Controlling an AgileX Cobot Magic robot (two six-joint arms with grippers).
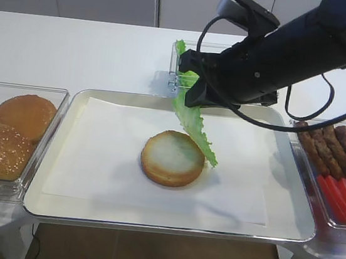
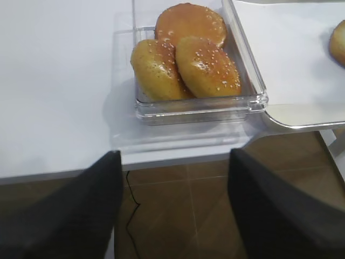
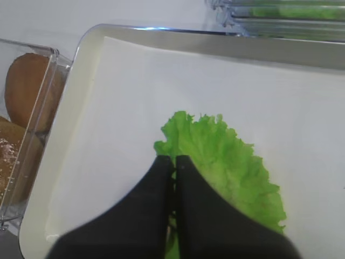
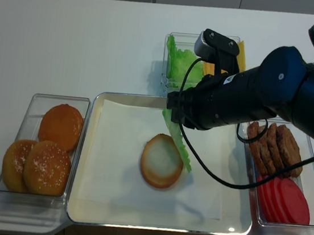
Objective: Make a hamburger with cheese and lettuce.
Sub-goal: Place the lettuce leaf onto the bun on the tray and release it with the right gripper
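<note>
Glossy metal tray [image 1: 290, 201], matt white paper liner [image 1: 106, 159], clear plastic bins [image 2: 199, 105].

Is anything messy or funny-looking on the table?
Nothing looks spilled or broken. The only odd sight is the lettuce dangling in the air, pinched by the right gripper, its tip beside the hamburger rather than on it. That seems to be mid-placement, not a mess.
</note>
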